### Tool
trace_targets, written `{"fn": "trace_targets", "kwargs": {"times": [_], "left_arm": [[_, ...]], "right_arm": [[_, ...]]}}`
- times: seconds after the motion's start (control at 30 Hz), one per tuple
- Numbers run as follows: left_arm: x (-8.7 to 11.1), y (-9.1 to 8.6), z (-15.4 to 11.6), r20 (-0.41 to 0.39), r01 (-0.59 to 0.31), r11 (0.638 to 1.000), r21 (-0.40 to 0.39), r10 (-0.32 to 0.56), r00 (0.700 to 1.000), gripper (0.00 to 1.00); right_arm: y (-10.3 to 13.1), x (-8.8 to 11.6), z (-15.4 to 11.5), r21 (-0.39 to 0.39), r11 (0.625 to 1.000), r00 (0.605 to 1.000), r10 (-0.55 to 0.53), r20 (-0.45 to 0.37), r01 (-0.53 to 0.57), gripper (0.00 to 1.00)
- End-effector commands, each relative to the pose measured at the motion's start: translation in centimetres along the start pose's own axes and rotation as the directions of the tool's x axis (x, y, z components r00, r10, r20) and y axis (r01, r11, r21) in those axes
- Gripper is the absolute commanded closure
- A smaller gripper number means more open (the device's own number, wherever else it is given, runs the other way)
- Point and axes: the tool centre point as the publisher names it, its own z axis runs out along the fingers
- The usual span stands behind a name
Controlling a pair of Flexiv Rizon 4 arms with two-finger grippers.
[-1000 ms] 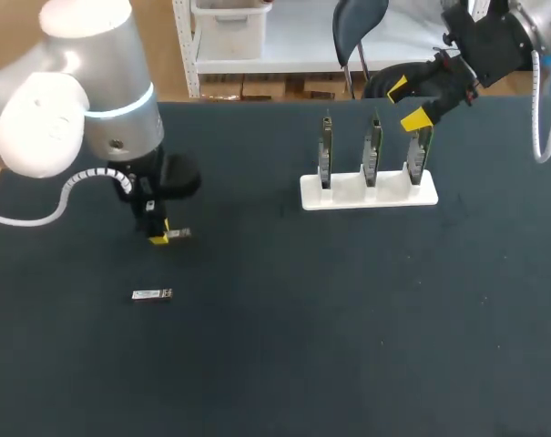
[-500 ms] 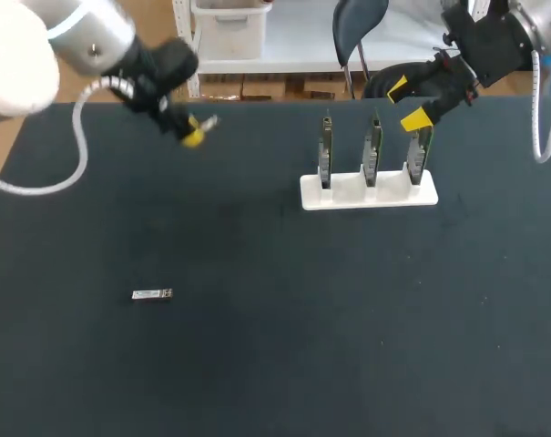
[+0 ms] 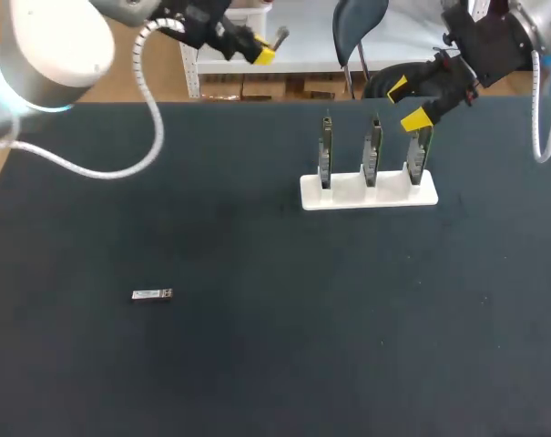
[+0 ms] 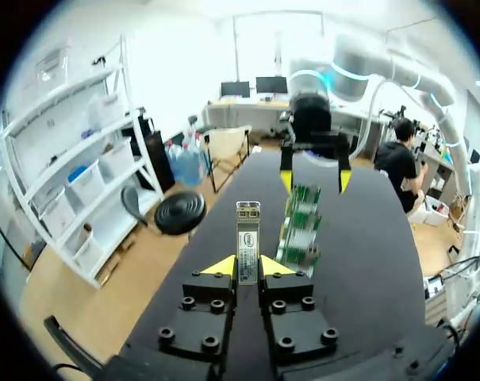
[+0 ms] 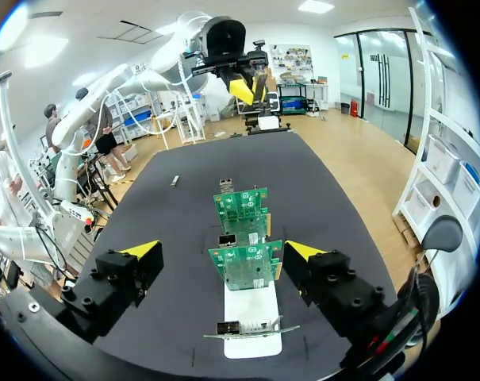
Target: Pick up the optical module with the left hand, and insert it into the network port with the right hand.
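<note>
My left gripper (image 3: 264,51) hangs high over the table's far edge, shut on a small silver optical module (image 3: 280,36). In the left wrist view the module (image 4: 247,238) stands upright between the yellow tips of that gripper (image 4: 247,268). A second module (image 3: 152,294) lies flat on the black table at the left. Three green network cards (image 3: 371,150) stand in a white holder (image 3: 368,193). My right gripper (image 3: 408,103) is open just behind the rightmost card. In the right wrist view it (image 5: 221,251) straddles the row of cards (image 5: 243,238) and holds nothing.
The black table (image 3: 284,346) reaches to the front edge. From the right wrist, the loose module (image 5: 174,181) lies beyond and beside the cards, the white holder (image 5: 251,317) sits under the gripper, and my left gripper (image 5: 246,90) hangs beyond the table's far end.
My left arm has risen from low over the table's left side and swung up toward the far middle, carrying the module. The right arm and the loose module have not moved.
</note>
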Motion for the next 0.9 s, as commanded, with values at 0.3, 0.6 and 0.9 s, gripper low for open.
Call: {"fn": "trace_targets", "kwargs": {"times": [0.3, 0.6, 0.9], "left_arm": [[-3.7, -3.8, 3.2, 0.555, -0.129, 0.983, 0.132, 0.034, 0.831, 1.0], [-5.0, -6.1, 6.6, 0.572, -0.165, 0.959, 0.229, 0.005, 0.82, 1.0], [-5.7, -6.9, 8.2, 0.586, -0.159, 0.952, 0.26, -0.025, 0.81, 1.0]], "right_arm": [[0.2, 0.0, 0.0, 0.006, 1.0, 1.0, -0.002, 0.0, 0.002, 0.0], [0.2, 0.0, 0.0, 0.006, 1.0, 1.0, -0.002, 0.0, 0.002, 0.0], [0.2, 0.0, 0.0, 0.006, 1.0, 1.0, -0.002, 0.0, 0.002, 0.0]]}}
